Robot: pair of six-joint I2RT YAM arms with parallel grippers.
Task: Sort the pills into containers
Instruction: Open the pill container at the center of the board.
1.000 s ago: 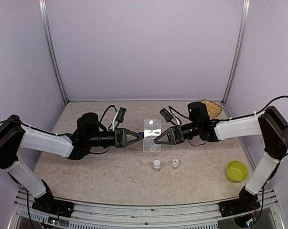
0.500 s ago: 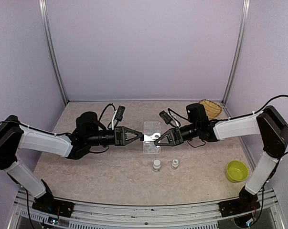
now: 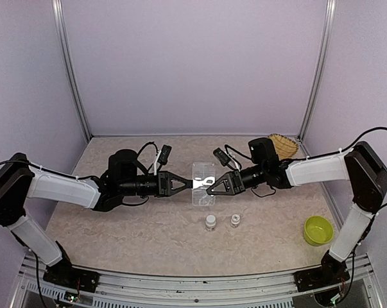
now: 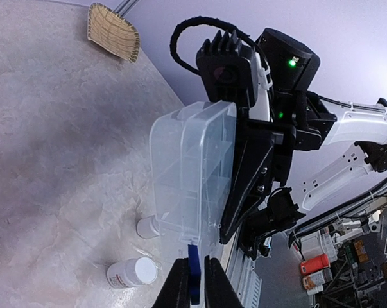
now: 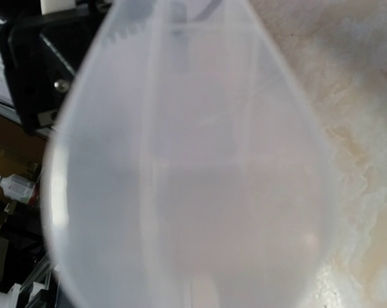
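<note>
Clear box (image 3: 203, 174), long axis running front to back, is held between left pincer (image 3: 191, 185), clamped on its left edge, and right pincer (image 3: 210, 188), clamped on its right.

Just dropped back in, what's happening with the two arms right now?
Both arms have met at the clear compartment box above the middle of the table. The left end effector is shut on a small blue tab at the box's edge, and the right end effector grips the opposite side. The compartments look empty from the left wrist view. Two small white bottles stand in front, untouched.
</note>
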